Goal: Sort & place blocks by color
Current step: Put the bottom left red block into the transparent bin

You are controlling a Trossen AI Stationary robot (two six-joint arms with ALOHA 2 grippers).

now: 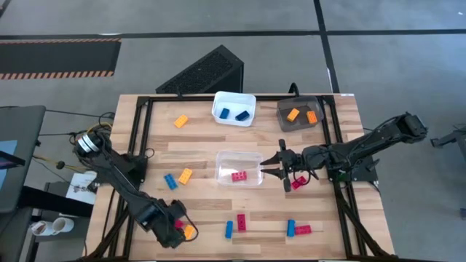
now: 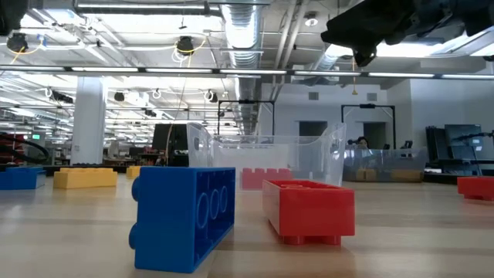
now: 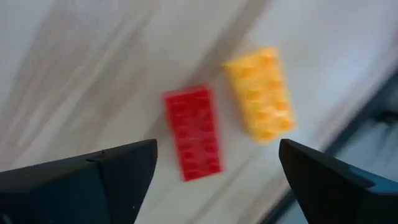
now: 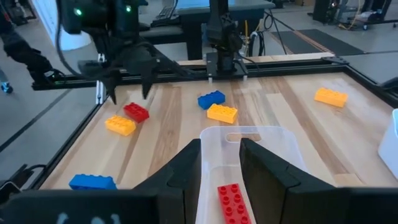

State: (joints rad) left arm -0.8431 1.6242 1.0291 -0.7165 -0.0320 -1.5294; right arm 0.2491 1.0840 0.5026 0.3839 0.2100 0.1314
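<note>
My left gripper (image 1: 175,223) stands open near the table's front left corner, pointing down over a red brick (image 3: 193,134) and an orange brick (image 3: 261,93) that lie flat side by side. The red one shows between its spread fingers, untouched. My right gripper (image 1: 277,163) hovers above the right end of the clear bin (image 1: 251,159); its fingers (image 4: 186,165) are a little apart with nothing between them. One red brick (image 4: 233,202) lies in that bin. Other red, blue and orange bricks lie scattered on the table.
At the back, a white bin (image 1: 218,109) holds two blue bricks and a grey bin (image 1: 282,116) holds two orange ones. Loose bricks: orange (image 1: 180,121), blue and orange (image 1: 178,177), blue and red (image 1: 234,226), blue and red (image 1: 297,229), red (image 1: 297,182) under my right arm.
</note>
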